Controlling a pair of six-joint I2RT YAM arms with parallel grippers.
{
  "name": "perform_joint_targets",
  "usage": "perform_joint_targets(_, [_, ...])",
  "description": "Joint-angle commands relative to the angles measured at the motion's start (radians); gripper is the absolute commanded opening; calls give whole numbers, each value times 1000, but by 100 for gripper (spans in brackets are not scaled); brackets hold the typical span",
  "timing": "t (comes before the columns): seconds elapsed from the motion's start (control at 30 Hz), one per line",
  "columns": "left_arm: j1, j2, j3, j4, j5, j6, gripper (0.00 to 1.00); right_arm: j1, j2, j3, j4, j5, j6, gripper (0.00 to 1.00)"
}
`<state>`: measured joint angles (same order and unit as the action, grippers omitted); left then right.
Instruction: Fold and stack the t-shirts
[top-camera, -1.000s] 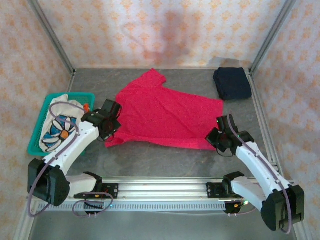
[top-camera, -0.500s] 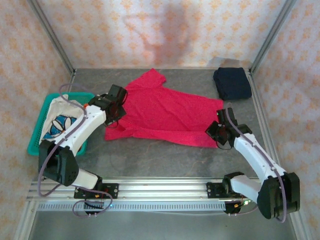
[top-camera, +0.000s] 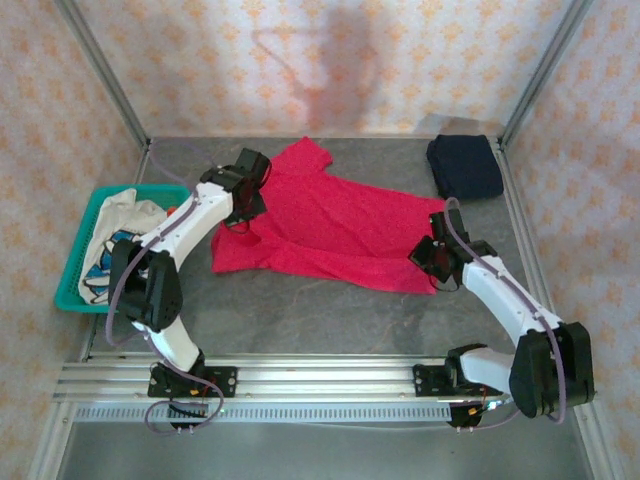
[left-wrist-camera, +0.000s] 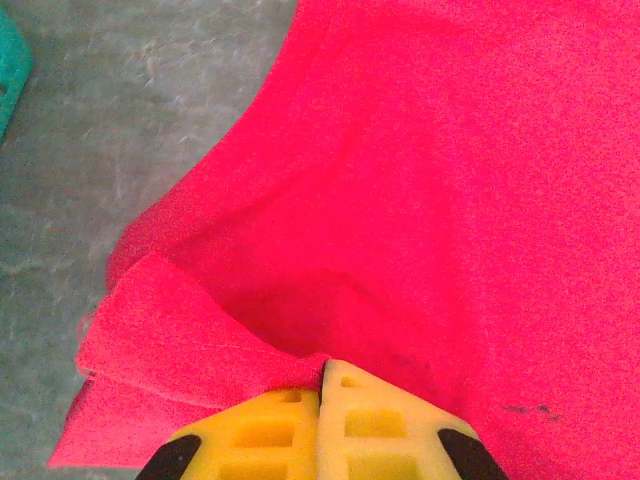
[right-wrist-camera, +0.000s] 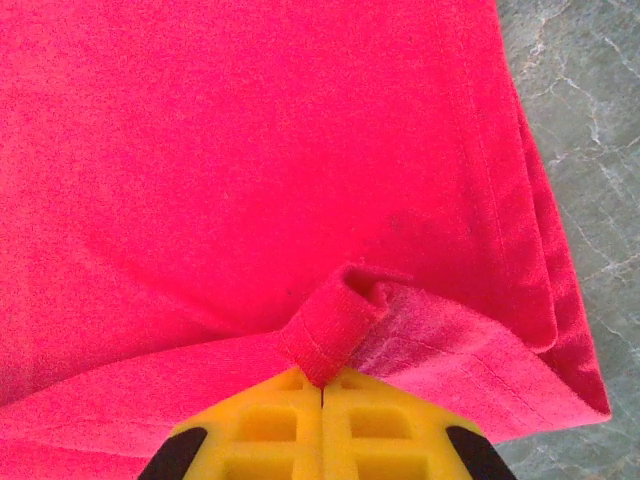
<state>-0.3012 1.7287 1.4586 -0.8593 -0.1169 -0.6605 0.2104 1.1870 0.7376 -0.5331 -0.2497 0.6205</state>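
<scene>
While left pincer (left-wrist-camera: 321, 368) and right pincer (right-wrist-camera: 322, 383) clamp red t-shirt (top-camera: 330, 225), edges bunched.

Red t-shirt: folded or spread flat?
Partly folded: on the red t-shirt, the near edge, pinched by left gripper and right gripper, doubles over.

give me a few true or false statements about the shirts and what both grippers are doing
1. The left gripper is shut on the red t-shirt. True.
2. The right gripper is open and empty. False: it is shut, pinching a fold of the red t-shirt's edge.
3. The navy t-shirt lies folded at the far right corner of the table. True.
4. The floral t-shirt is stacked on the navy t-shirt. False: it lies bunched in the teal basket on the left.
</scene>
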Motion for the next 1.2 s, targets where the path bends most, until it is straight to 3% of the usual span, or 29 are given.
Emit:
perform_joint_targets(0.0, [-7,36,69,8,-29,60,0,-9,21,28,15,47,-23,0])
perform_joint_targets(0.37, [-8,175,199,-7,-26,163,0,-16,47,34,31,45,-27,0])
perform_joint_targets(1.17, [1,318,309,8,-70,178,0,-134,124,62,99,64,-63,0])
